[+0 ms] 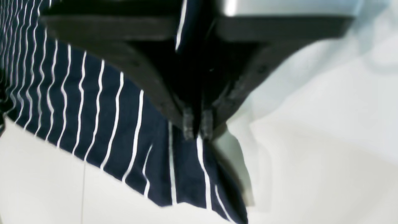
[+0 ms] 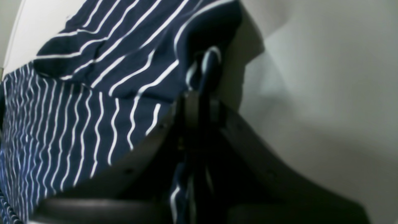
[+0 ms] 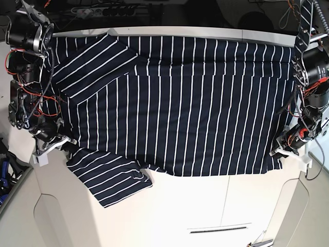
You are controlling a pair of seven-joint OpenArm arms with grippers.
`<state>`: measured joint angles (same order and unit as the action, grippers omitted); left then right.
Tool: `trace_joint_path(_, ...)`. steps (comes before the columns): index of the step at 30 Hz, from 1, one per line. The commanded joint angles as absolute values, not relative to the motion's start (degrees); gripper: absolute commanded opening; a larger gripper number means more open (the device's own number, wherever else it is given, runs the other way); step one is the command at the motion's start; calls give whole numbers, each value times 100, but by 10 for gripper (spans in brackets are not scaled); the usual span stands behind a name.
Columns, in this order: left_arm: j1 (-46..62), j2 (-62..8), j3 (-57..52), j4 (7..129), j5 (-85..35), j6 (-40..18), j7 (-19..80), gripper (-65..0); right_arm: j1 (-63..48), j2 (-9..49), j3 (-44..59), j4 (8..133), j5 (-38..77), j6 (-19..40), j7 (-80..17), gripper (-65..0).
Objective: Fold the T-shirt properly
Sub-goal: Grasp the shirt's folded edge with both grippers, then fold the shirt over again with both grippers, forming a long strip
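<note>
The T-shirt [image 3: 180,103], dark navy with thin white stripes, lies spread flat across the white table [image 3: 205,206]. One sleeve is folded in at the top left, the other lies out at the bottom left. My left gripper [image 3: 279,152] is at the shirt's lower right corner. In the left wrist view its fingertips [image 1: 188,126] are shut on the edge of the T-shirt [image 1: 93,109]. My right gripper [image 3: 67,146] is at the left edge, near the lower sleeve. In the right wrist view the right gripper [image 2: 200,93] pinches a bunched fold of the T-shirt [image 2: 77,124].
Bare white tabletop runs along the front below the shirt, with a slot [image 3: 218,228] near the front edge. A power strip and cables [image 3: 103,10] lie behind the table's back edge. Blue items [image 3: 5,170] sit off the table's left side.
</note>
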<state>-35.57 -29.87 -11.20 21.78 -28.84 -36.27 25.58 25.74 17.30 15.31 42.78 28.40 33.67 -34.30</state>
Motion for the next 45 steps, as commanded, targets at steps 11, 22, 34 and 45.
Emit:
trace_joint_path(11, -3667, -3345, -1116, 3675, -3457, -4000, 3933, -650, 2622, 1968, 1525, 5225, 2821, 3391, -4226, -650)
trace_joint_path(22, -3002, -3959, -1116, 4305, -4528, -4000, 4829, -650, 1747, 2185, 1525, 6982, 3365, 3391, -4842, -650)
trace_joint_path(34, -1588, -4436, -1122, 5332, -4982, -4000, 5004, -650, 425, 2596, 1610, 8239, 3844, 3387, -4974, -650)
trace_joint_path(45, -639, -4464, -1122, 6121, -5015, -4000, 5146, -650, -331, 2598, 1649, 8377, 3605, 3361, -4952, -650)
